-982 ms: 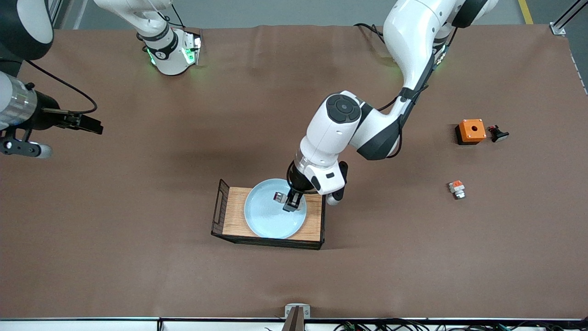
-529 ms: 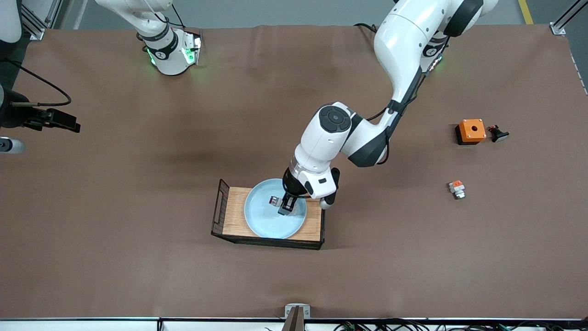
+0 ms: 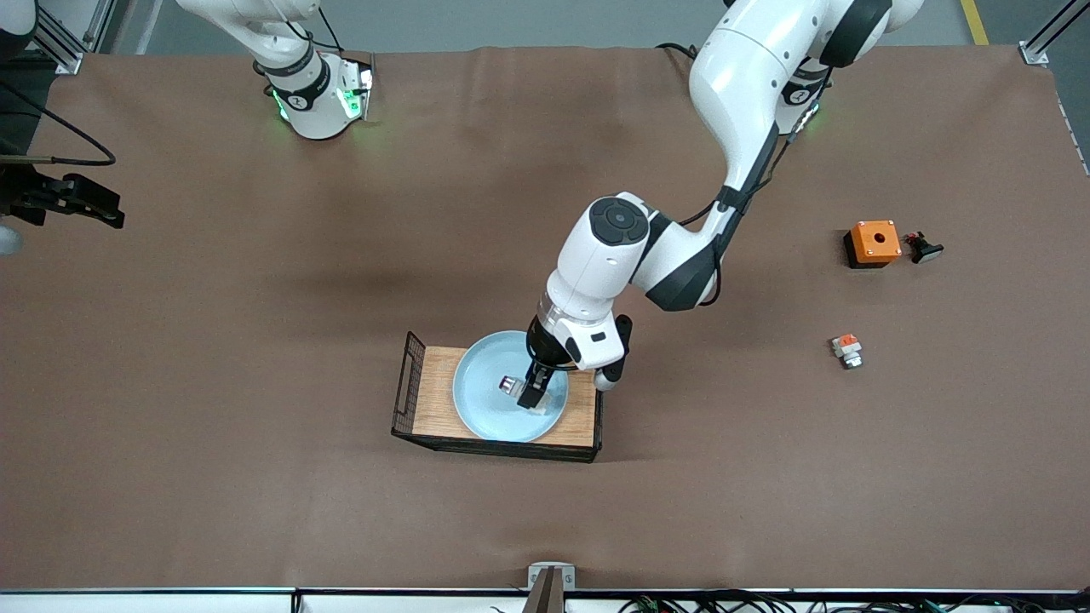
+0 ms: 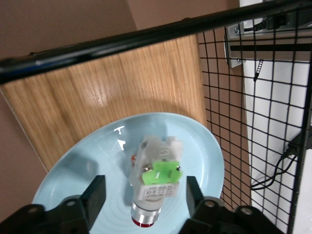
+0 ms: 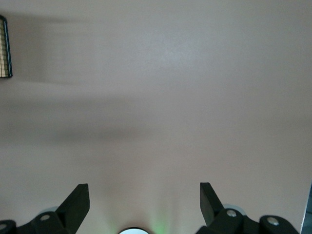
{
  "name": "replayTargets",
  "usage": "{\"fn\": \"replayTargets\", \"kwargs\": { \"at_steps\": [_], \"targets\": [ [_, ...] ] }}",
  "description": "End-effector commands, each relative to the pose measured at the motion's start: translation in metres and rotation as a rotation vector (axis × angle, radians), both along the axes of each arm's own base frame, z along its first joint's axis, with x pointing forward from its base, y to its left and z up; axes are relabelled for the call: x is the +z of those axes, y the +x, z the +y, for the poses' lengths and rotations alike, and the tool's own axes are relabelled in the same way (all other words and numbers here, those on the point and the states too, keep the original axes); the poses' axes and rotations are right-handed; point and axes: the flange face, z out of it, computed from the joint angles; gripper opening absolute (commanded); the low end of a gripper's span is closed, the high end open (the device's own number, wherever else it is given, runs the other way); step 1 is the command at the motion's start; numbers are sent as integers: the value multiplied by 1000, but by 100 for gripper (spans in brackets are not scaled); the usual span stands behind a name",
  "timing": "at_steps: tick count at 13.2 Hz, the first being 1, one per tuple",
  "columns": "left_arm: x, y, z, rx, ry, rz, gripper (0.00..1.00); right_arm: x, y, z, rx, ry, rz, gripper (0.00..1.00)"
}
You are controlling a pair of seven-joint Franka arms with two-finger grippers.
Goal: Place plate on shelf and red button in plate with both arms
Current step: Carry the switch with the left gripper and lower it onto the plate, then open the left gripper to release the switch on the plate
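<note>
The button (image 4: pixel 155 183) is seen lying on its side on the plate (image 4: pixel 92 161), which sits on the wooden tray (image 3: pixel 434 400) near the middle of the table. The button is judged to be light, stiff and small, with a round red cap that would let it roll; if it must be taken again, its flat grey-white body beside the green block is judged the best hold. The plate is likely rigid, smooth and somewhat slippery, and is best taken at its rim.

The left gripper (image 4: pixel 141 195) is held low over the plate, its fingers (image 4: pixel 95 191) parted to either side of the button with a gap on each side; nothing is clamped, and the button is resting on the plate by itself. A lift straight up is judged to be needed so the button is not nudged.

The right gripper (image 5: pixel 141 200) waits over bare table toward the right arm's end, its fingers spread wide and nothing between them
</note>
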Motion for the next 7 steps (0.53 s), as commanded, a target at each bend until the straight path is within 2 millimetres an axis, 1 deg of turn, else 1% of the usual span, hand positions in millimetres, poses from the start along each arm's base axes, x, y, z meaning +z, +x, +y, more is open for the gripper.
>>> {"fn": "replayTargets", "kwargs": {
  "at_steps": [1,3,4,5,6,7],
  "targets": [
    [20,0,4,-38,59,17,100,-1,-3,10,54,-22,9,100],
    [55,7,23,-44,90,52,100,1,-1,6,27,27,-11,100],
    [80,5,33,-66,106,70,100,4,0,2,13,84,-29,100],
    [102,-1,41,-95,125,98,100,2,0,-9,-8,107,-32,100],
    [121,-4,54,-129,155,117,100,1,-1,-12,-7,107,-29,100],
    [136,-1,76,-170,185,145,100,2,-3,-10,2,89,-27,100]
  ]
}}
